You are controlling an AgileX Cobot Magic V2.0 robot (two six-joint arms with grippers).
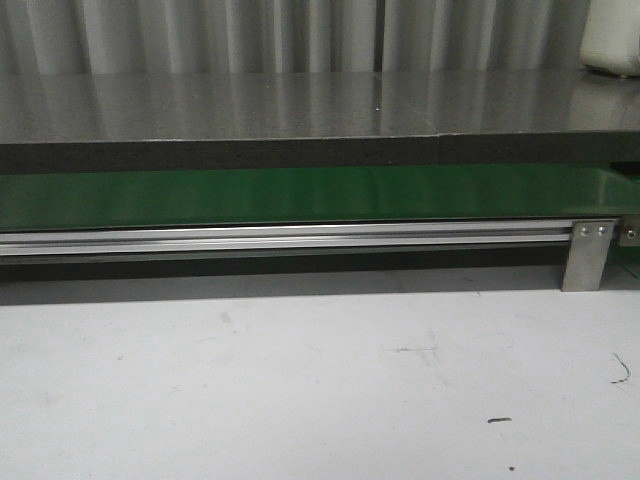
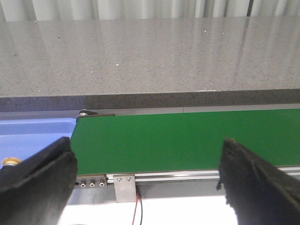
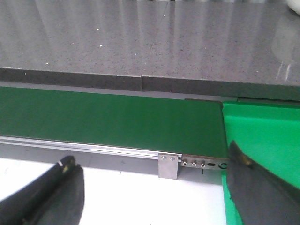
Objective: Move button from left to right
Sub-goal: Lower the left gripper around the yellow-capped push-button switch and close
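In the left wrist view, a small yellow round cap, apparently the button (image 2: 10, 161), peeks out inside the blue tray (image 2: 37, 133). My left finger hides most of it. My left gripper (image 2: 147, 154) is open and holds nothing, hovering over the near edge of the green belt (image 2: 187, 138) just beside the tray. My right gripper (image 3: 151, 157) is also open and holds nothing, over the white table near the belt's (image 3: 108, 119) other end. A green bin (image 3: 262, 136) sits just past that end. Neither gripper shows in the front view.
The green belt (image 1: 300, 195) runs across on an aluminium rail (image 1: 280, 240) with a metal bracket (image 1: 587, 255). Behind it lies a grey speckled countertop (image 1: 300, 105). White table surface (image 1: 300, 380) lies in front. A red and black wire (image 2: 137, 211) hangs below the left bracket.
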